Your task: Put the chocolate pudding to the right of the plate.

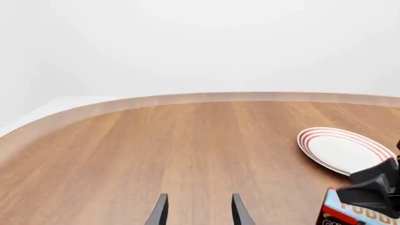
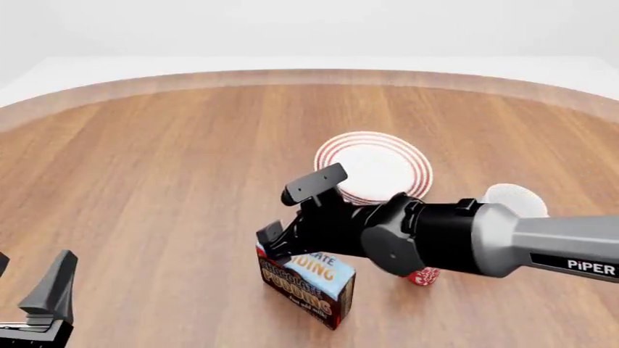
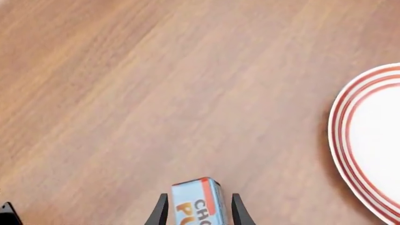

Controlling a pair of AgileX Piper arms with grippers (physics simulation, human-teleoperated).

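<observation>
Low in the left corner of the front view: left gripper [image 2: 29, 281], fingers spread wide, nothing between them, well apart from every task thing. Plays no likely part in the coming move.

Lower centre of that view: chocolate pudding [image 2: 307, 284], seemingly on the wood, below and left of the plate [image 2: 418, 165], so on the wrong side. Right gripper [image 2: 293, 215] directly over it, far nearer than the left one.

From the right wrist view: carton's blue top [image 3: 195, 201] between the two fingers [image 3: 160, 212], long axis running along them. Jaws wide, a thin gap on each side, so straddling but not yet clamped, as far as can be judged.

Just right of the carton, half hidden under the right arm: red mug [image 2: 422, 276].

Farther up and right: plate, then white mug [image 2: 512, 199] close beside its right edge.

Judgement: calls for a squeeze across the short axis, a lift, then a carry toward the right of the frame, past the plate. Needs care around both mugs, since the white one crowds the target side.
</observation>
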